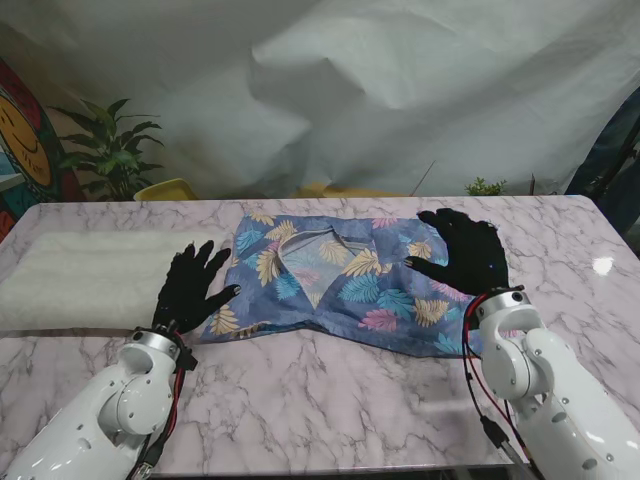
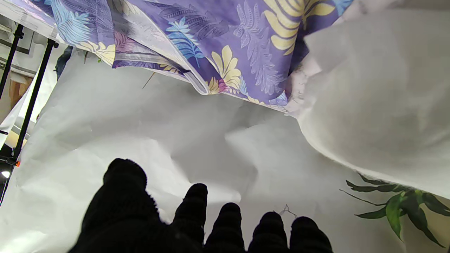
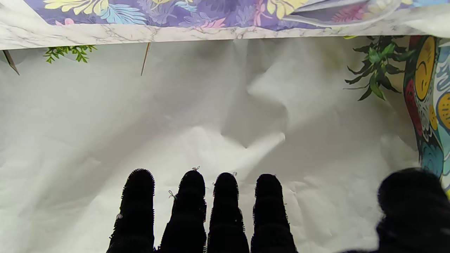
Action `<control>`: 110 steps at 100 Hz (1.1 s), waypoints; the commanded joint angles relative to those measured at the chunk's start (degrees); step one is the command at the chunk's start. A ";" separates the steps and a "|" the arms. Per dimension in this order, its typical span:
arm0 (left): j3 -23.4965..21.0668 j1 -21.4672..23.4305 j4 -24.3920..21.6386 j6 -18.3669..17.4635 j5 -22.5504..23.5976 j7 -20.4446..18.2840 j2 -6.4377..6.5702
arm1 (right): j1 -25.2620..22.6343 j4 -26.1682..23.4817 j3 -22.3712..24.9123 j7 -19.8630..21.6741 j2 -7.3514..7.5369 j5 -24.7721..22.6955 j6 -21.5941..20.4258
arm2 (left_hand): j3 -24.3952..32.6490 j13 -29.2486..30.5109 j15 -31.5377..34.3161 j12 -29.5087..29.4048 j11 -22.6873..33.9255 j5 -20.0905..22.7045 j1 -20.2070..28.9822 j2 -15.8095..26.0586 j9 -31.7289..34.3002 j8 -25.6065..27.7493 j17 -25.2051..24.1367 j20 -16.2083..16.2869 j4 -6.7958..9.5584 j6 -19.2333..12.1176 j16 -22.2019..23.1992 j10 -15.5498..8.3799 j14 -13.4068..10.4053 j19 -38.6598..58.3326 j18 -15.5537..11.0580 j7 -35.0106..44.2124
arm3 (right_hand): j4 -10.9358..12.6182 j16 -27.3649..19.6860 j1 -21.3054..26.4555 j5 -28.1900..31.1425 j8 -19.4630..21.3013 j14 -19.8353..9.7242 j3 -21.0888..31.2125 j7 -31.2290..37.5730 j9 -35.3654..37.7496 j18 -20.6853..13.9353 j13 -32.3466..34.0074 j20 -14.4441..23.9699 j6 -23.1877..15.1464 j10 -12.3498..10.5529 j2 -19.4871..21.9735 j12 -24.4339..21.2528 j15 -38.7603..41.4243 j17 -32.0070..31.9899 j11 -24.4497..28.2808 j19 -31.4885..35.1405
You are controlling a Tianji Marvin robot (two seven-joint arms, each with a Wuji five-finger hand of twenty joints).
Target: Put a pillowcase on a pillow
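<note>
On the marble table (image 1: 330, 400) the pillowcase (image 1: 350, 285) lies flat and rumpled between the two arms, its leaf print facing up, with a fold or opening puckered near its middle (image 1: 315, 250). The pillow (image 1: 90, 275) rests to the left of it, white and long, its near end just beside the pillowcase's left edge; whether the two touch I cannot tell.

The left hand (image 1: 190, 288) is spread, fingers apart, holding nothing, hovering at the seam between pillow and pillowcase. The left wrist view shows its fingers (image 2: 191, 214) clear of cloth, with pillowcase (image 2: 225, 45) and pillow (image 2: 379, 88) both ahead. The right hand (image 1: 462, 250) is likewise splayed and empty over the pillowcase's right part; the palm floats over the fabric. Its fingers (image 3: 225, 207) point past the table's far edge.

No step of the sleeving looks done yet: the pillow is wholly outside.

Risks, as I judge them: the mouth of the pillowcase is not plainly located, so a grasp may pinch both layers together and seal it. Slick marble could let the cloth slide under a one-sided pull. Soft pillow corners may bunch and jam at the hem.
</note>
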 commanded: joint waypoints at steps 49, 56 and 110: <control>7.71 -10.71 9.47 -0.99 -3.66 -1.74 -0.96 | 25.26 26.82 -23.37 -0.10 -0.18 5.11 -3.29 | 0.03 -0.16 0.20 0.72 0.81 1.01 1.80 0.86 -0.53 0.46 -0.21 2.88 1.47 0.15 2.48 -1.22 -1.93 -0.84 -1.82 0.77 | -2.30 0.01 0.63 -3.74 3.95 2.29 22.71 6.70 -1.97 4.09 2.63 -2.32 -6.36 0.26 -14.28 0.30 4.63 -0.50 1.44 3.76; 7.96 -11.01 10.09 -1.08 -3.84 -1.78 -0.98 | 27.68 29.14 -26.33 1.01 -0.50 7.16 -4.93 | 0.04 -0.16 0.19 0.74 0.85 1.07 1.87 1.06 -0.48 0.47 -0.20 3.02 1.48 0.16 2.58 -1.18 -1.91 -0.85 -1.81 0.82 | -2.59 0.03 1.57 -3.85 3.29 2.70 25.74 4.69 -2.06 4.81 2.18 -2.53 -6.68 1.02 -16.37 -0.23 4.63 -0.57 0.22 3.82; 6.65 -9.85 10.28 -1.02 -3.94 -1.76 -0.89 | 43.87 47.19 -49.68 1.94 -5.23 15.45 -5.20 | -0.04 -0.09 0.30 0.84 0.99 1.30 2.23 1.34 -0.51 0.47 -0.21 4.07 1.47 0.11 3.29 -0.62 -1.87 -0.75 -1.51 1.04 | -3.24 6.88 10.75 0.23 4.91 -0.92 40.73 -27.11 -2.86 8.23 4.03 1.21 -8.23 2.70 -26.48 -5.23 17.08 3.88 -14.49 9.77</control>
